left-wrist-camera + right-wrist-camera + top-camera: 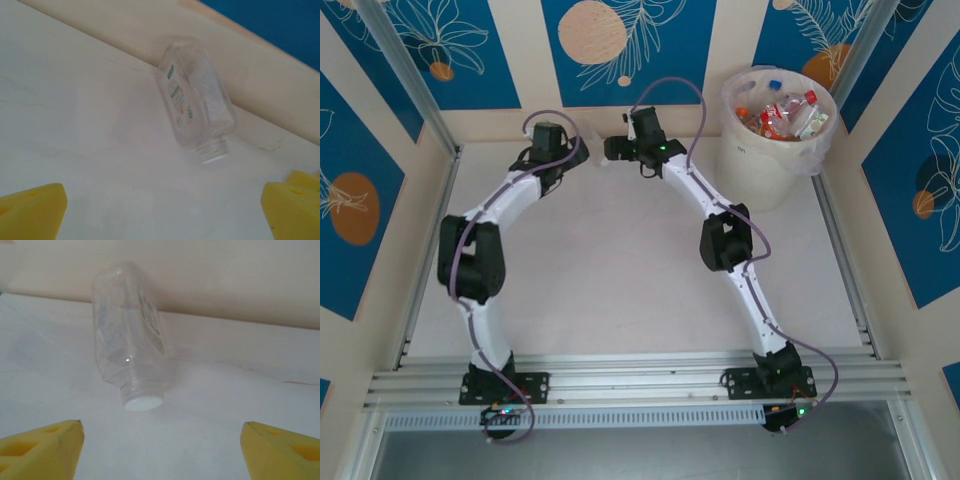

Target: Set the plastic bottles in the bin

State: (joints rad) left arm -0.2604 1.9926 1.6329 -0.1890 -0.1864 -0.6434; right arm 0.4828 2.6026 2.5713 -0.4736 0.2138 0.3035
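Two open grippers work at the far edge of the table [620,260], with a bottle lying ahead of both wrist cameras.

Right wrist view: a clear bottle [129,330] lies on its side at the foot of the back wall, its white cap [143,401] pointing towards me. The right gripper [160,452] has its yellow pads [42,450] spread wide with nothing between them.

Left wrist view: a green-labelled bottle [197,97] lies along the same wall, neck nearest. The left gripper [162,215] is spread fully and holds nothing. These are one bottle seen from two sides.

Handling, as I judge it: the bottle looks like empty thin plastic, very light and smooth-walled. It is likely to skid or roll if nudged, and to dent if squeezed hard. I would take it across the mid-body, pads square to its long axis, rather than at the tapering neck.

Top view: both arms are stretched forward and bowed outward. Their wrists converge near the middle of the far edge, and the left arm's elbow sits by the left edge. The bin [760,170] stands in the far right corner, holding several plastic bottles [785,115].
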